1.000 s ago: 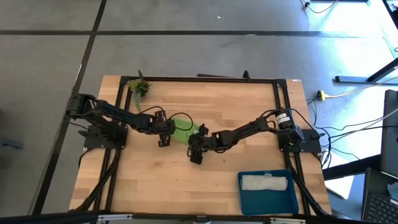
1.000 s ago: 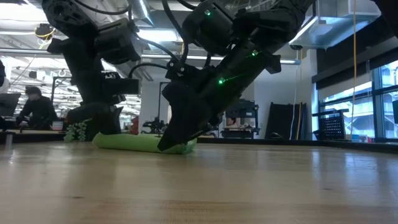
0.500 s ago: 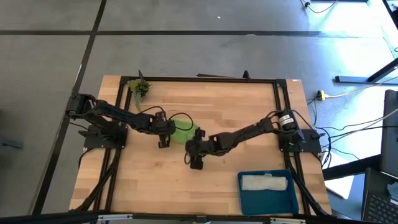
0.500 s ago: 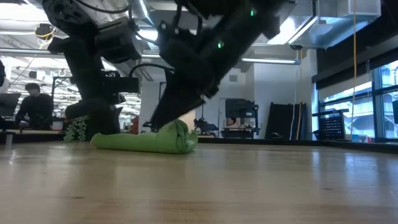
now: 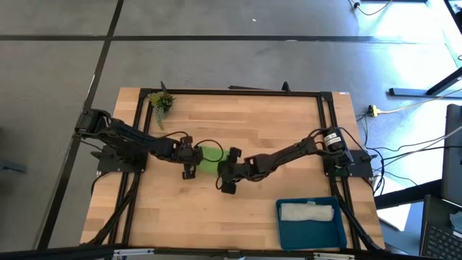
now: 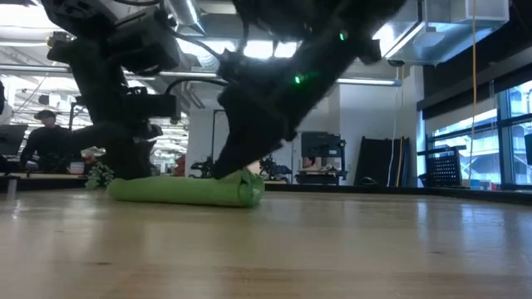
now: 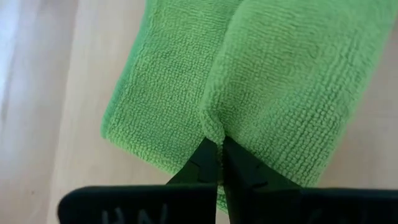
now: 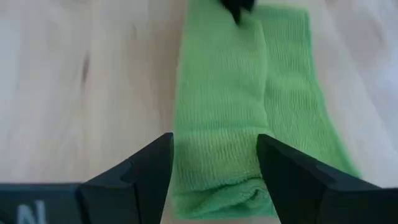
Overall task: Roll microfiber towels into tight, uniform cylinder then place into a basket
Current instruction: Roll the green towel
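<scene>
The green towel (image 5: 208,158) lay rolled on the desk (image 5: 289,123) between both hands. The left hand (image 7: 214,163), clenched, pressed its seam; the right hand (image 8: 214,163) straddled one end, released. Lifting off could let it unroll.

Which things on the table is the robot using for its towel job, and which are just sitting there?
For the job:
- rolled lime green microfibre towel, between the left tool and right tool
- pale grey-white rolled towel
- shallow teal-blue plastic basket holding it

Just lying about:
- small leafy green plant sprig at the wooden table's far corner
</scene>
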